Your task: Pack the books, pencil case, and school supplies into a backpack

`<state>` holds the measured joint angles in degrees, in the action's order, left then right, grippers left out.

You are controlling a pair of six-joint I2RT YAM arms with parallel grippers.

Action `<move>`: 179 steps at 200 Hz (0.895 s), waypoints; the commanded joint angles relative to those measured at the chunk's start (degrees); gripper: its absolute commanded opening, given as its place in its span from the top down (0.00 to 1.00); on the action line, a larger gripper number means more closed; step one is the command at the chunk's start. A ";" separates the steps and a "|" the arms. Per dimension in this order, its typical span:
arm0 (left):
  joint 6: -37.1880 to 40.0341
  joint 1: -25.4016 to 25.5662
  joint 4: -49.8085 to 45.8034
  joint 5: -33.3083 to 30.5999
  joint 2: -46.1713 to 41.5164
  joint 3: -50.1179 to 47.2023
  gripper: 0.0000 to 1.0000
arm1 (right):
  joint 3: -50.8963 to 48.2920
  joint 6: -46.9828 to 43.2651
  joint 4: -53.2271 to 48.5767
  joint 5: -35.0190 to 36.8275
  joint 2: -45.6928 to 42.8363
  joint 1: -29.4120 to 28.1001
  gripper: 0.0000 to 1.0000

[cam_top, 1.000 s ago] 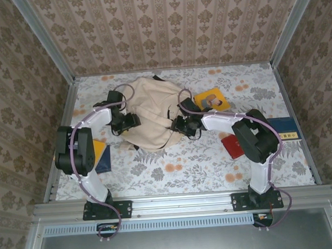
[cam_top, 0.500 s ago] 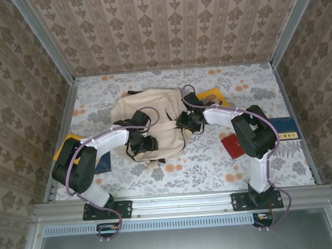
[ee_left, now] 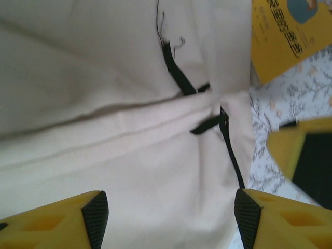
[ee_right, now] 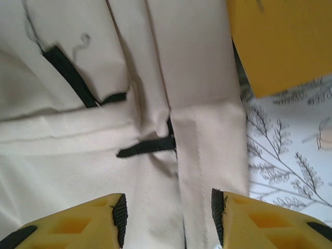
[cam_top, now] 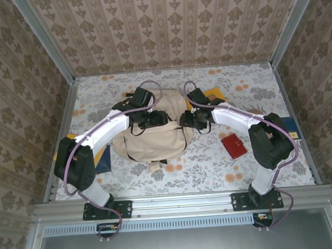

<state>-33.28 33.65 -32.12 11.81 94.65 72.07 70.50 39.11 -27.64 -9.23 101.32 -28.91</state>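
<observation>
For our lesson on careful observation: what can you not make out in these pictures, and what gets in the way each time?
1. Yellow book: top view, the right arm covers most of its cover.
2. Backpack: top view, the left arm and the right arm cross its far end; open or zipped cannot be told.
3. Dark blue book: top view, the right arm's elbow hides part; its print is too small.

Floral tabletop (cam_top: 208, 168), as I see it: backpack (cam_top: 153, 141) at centre; yellow book (cam_top: 214, 93) just beside its far right corner; red pouch (cam_top: 234, 145) right; dark blue book (cam_top: 293, 127) at right edge; blue-and-yellow flat item (cam_top: 104, 160) left.
</observation>
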 commanded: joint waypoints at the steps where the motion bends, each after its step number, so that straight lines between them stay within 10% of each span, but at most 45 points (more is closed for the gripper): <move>1: 0.12 -1.80 1.17 0.50 4.23 1.90 0.33 | 0.37 -3.82 -5.64 -2.19 1.28 -0.77 0.54; 106: -0.47 -6.85 1.01 0.05 18.55 4.68 0.42 | 0.95 -2.32 -8.29 3.96 7.79 0.45 0.74; 179: 2.70 -7.83 0.26 1.35 14.89 5.62 0.42 | -5.59 3.34 3.10 -8.08 3.44 3.66 0.83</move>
<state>-33.28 26.26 -30.04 14.61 110.93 76.71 66.61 40.49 -26.74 -14.37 107.26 -25.91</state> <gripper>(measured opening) 0.565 0.171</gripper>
